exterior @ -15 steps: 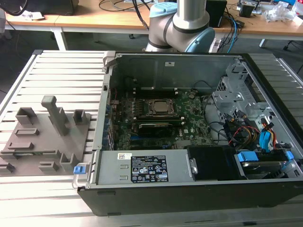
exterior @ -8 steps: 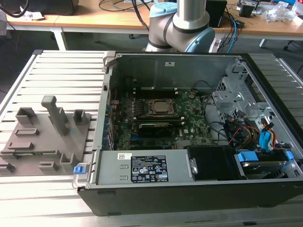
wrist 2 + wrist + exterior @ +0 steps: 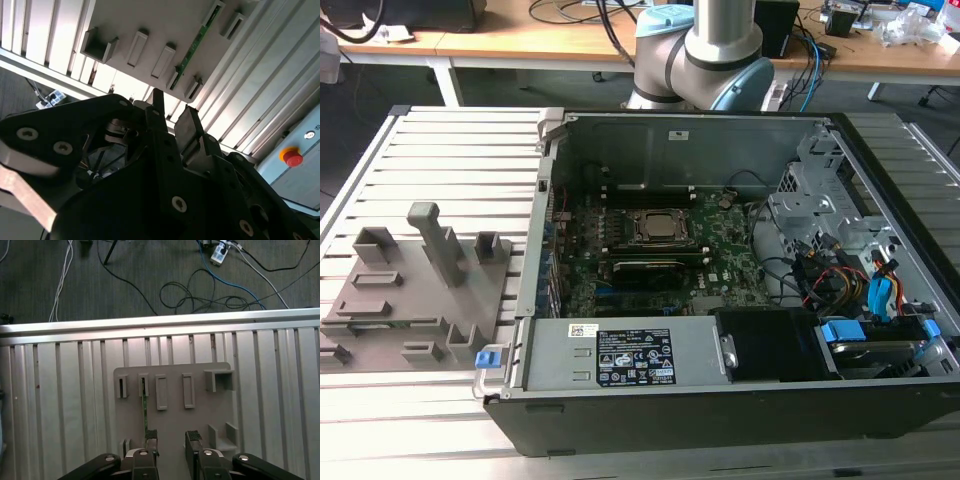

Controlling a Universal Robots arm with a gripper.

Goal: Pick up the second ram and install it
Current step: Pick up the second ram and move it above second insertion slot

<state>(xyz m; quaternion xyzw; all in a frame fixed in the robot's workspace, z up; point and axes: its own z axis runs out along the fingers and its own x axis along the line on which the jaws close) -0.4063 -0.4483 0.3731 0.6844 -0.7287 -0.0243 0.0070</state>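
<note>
The second ram [image 3: 145,410] is a thin green stick standing on edge in a slot of the grey holder plate [image 3: 172,372]. In the second wrist view the ram [image 3: 192,47] runs between two small holders on the plate [image 3: 150,20]. My gripper [image 3: 172,436] hangs above the plate's edge, open, with nothing between its fingers. One black padded fingertip [image 3: 151,435] lines up with the stick's near end, and the other fingertip [image 3: 193,436] is off to the side. From the side, the gripper [image 3: 172,114] is still apart from the plate.
The open computer case [image 3: 700,400] lies at the exterior view's right, with the motherboard and CPU socket [image 3: 660,228] inside. The holder plate [image 3: 410,290] with a tall grey post [image 3: 438,240] rests on the slatted aluminium table [image 3: 450,150]. A red stop button [image 3: 292,158] is nearby.
</note>
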